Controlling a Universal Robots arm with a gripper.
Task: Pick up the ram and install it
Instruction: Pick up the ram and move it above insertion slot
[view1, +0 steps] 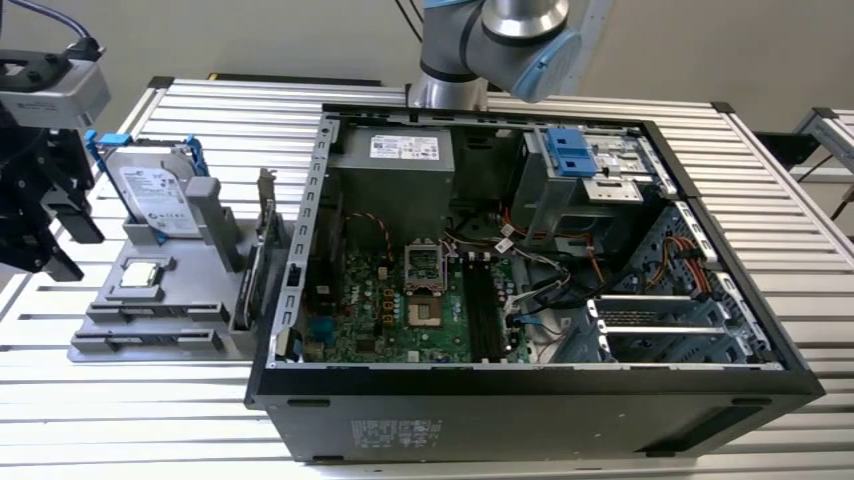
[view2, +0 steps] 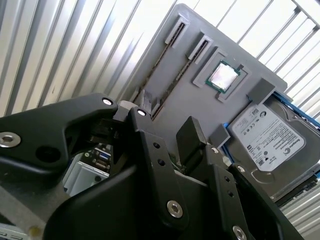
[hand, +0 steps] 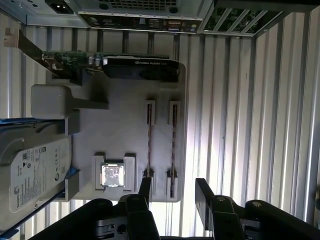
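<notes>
The arm's gripper (hand: 174, 184) hangs over the near end of the grey holder (hand: 125, 130) that sits on the slatted metal desk (view1: 200, 420), just beside the open computer case (view1: 534, 250) on the exterior view's left. Its black fingers (hand: 202, 192) stand wide apart and carry nothing. In the first wrist view the ram (hand: 173, 145) stands on its long edge in one of two parallel slots of the holder, and its thin line runs straight into the gap between the fingers, roughly midway between them. A second stick (hand: 149, 145) stands in the neighbouring slot, lined up with one of the fingers rather than with the gap. From the exterior view the gripper looks raised above the holder, so fingers and ram seem apart, though I cannot be sure how far above. Beside the second stick lies a square processor (hand: 113, 175) in its own recess, then a hard drive (hand: 32, 170) propped at the holder's edge. At the holder's end nearest the case a graphics card (hand: 135, 67) with a metal bracket stands on edge.
</notes>
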